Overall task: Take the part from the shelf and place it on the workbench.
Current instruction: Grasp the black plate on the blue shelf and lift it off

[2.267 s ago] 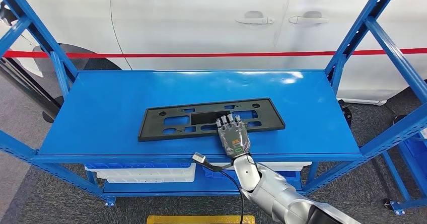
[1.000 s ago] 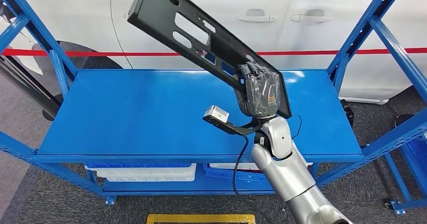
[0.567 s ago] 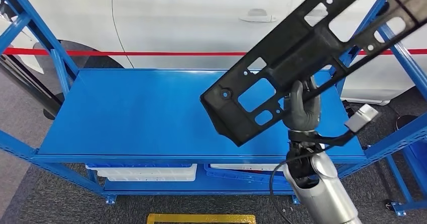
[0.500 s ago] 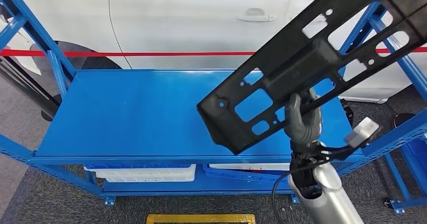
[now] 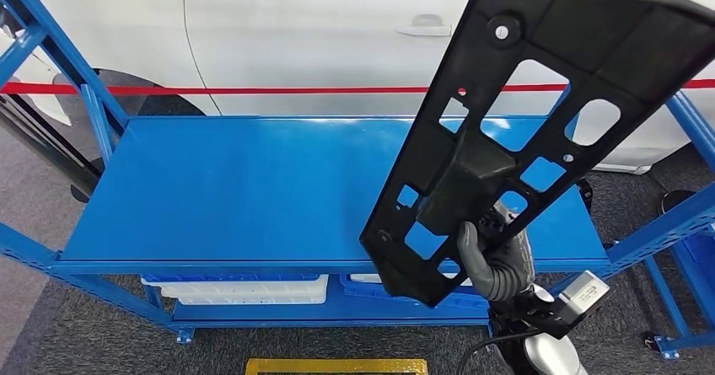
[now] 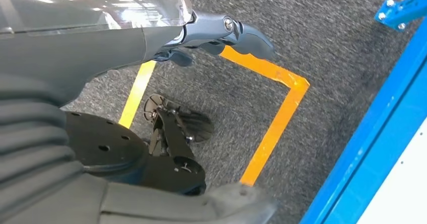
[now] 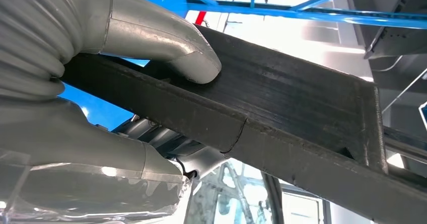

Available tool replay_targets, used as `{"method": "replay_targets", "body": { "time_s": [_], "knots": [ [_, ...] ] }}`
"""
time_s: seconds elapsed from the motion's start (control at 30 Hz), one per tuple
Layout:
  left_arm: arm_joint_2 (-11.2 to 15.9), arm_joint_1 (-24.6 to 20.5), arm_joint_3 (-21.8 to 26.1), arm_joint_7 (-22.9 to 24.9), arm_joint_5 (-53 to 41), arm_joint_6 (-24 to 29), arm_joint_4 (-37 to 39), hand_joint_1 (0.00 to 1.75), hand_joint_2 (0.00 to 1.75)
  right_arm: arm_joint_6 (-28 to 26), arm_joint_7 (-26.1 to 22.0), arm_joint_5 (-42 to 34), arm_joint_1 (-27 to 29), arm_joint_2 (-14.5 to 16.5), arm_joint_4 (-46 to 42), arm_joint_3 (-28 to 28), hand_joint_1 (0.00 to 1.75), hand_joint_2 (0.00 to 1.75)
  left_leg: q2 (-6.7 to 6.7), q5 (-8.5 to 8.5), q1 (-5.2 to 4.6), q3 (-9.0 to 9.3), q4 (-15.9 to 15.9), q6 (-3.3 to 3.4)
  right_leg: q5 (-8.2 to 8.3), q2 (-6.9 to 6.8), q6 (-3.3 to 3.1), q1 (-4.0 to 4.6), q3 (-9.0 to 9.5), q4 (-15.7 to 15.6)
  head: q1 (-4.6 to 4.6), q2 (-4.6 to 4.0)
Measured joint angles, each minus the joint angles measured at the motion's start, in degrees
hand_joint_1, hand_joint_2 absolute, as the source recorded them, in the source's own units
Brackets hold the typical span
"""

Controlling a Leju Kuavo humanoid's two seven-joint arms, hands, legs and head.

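Above the blue shelf (image 5: 211, 190), the right hand (image 5: 493, 261) clamps thumb and fingers near the middle of the long black part (image 5: 540, 114), which looks stiff and light, so this hold near mid-length seems steady.

Blue shelf (image 5: 211, 190), white bins (image 5: 244, 289) below
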Motion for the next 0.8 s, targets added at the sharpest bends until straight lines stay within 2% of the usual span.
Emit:
{"method": "replay_targets", "body": {
  "time_s": [0.43, 0.67, 0.8],
  "knots": [
    [0.0, -0.11, 1.53, 1.86, 0.52, 2.13, 0.02, 0.0, 1.75, 0.17, -0.86, 1.23, 1.38, 0.03, -0.09, 0.17, 1.75, 1.75, 0.0, 0.0, -0.01, -0.01, 0.0, 0.01, 0.0, 0.0, 0.0, -0.02, 0.0, -0.01, 0.01, -0.01],
    [-0.11, -0.33, 3.08, 1.42, 2.37, 0.22, 0.02, 0.0, 1.75, -0.07, -3.1, 3.15, 2.75, 1.1, -1.13, 1.51, 1.75, 1.75, 0.0, 0.0, 0.0, 0.0, 0.0, 0.0, 0.0, 0.0, 0.0, 0.0, 0.0, 0.0, 0.0, 0.0],
    [-0.14, -0.42, 4.06, 1.7, 3.02, 0.32, 0.02, 0.0, 1.75, -1.38, -5.14, 5.22, 3.75, 2.63, -1.99, 2.77, 1.75, 1.75, 0.04, -0.01, -0.37, -0.05, 0.06, 0.8, 0.31, -0.04, 0.53, -0.43, 0.17, -0.43, -0.04, 0.0]
  ]
}}
